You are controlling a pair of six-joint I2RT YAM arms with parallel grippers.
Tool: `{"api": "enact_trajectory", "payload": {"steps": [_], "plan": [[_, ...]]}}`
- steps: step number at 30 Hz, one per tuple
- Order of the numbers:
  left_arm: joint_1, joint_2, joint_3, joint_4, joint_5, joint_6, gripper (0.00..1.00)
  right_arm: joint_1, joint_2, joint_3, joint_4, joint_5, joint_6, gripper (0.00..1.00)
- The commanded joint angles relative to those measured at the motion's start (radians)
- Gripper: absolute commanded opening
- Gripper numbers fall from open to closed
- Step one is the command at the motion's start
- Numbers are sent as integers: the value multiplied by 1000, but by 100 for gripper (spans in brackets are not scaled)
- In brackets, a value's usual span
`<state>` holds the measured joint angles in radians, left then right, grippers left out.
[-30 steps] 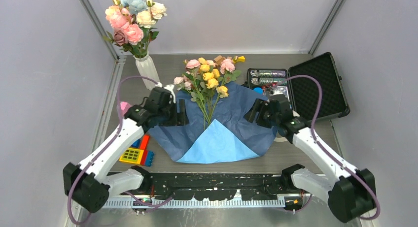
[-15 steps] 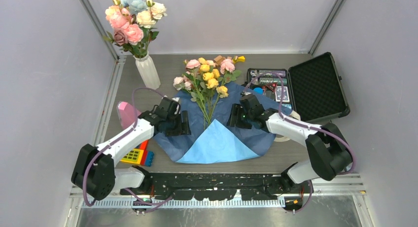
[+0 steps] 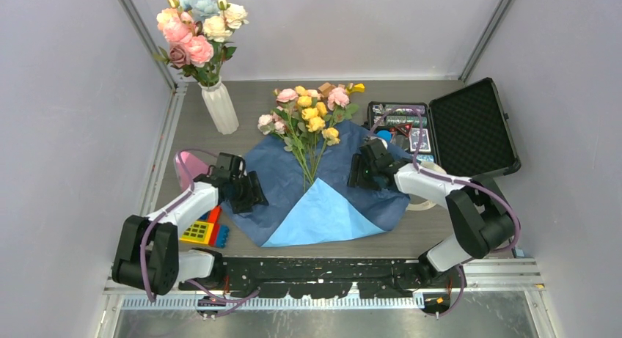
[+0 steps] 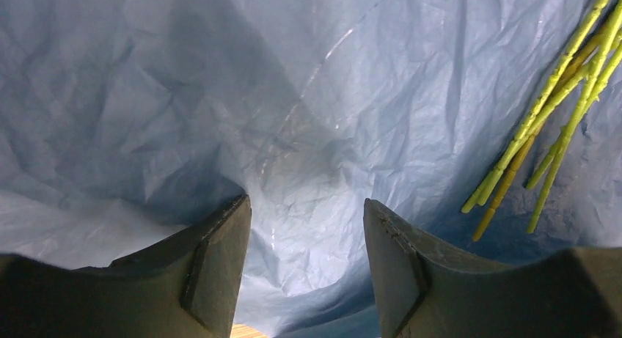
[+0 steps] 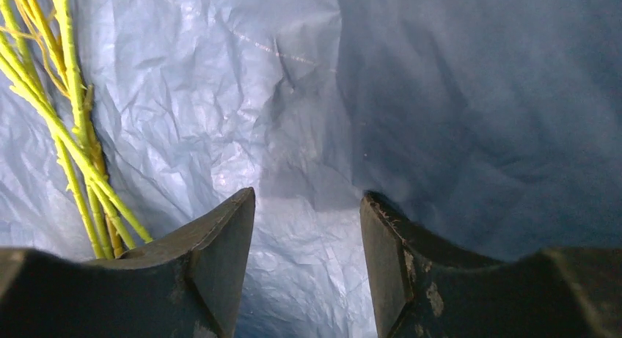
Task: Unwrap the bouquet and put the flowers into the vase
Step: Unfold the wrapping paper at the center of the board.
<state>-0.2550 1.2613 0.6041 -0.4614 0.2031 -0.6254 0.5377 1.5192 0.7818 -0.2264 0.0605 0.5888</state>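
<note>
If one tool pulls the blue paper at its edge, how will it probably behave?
The paper looks thin and crinkled, so it likely flops and folds rather than lifting flat. It seems light, so it may slide, dragging the flowers lying on it.

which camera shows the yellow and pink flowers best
The top external view: it shows the whole flowers, blooms and stems, lying on the blue paper. Each wrist view catches only green stem ends over paper.
</note>
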Motion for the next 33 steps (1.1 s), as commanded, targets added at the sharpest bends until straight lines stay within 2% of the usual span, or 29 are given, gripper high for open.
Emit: {"api": "enact_trajectory", "payload": {"steps": [1,8,16,21,25,29,33], "plan": [[29,-44,-17,26,26,0,59,-67,-14,2,-12,33,-1,60],[71,-97,-33,-12,-24,22,60,-188,-68,-50,-17,-7,-6,60],[74,-128,80,-127,-13,91,64,-203,-173,-41,-79,-37,-49,65],[73,-175,133,-147,45,70,71,-203,-295,-24,-167,-45,-69,69],[65,-193,188,-158,134,42,74,-203,-382,-20,-228,-110,-79,74],[31,-161,262,-170,144,66,75,-203,-450,-30,-291,-145,-46,76],[-27,-59,364,-221,149,123,76,-203,-547,-50,-362,-108,2,76]]}}
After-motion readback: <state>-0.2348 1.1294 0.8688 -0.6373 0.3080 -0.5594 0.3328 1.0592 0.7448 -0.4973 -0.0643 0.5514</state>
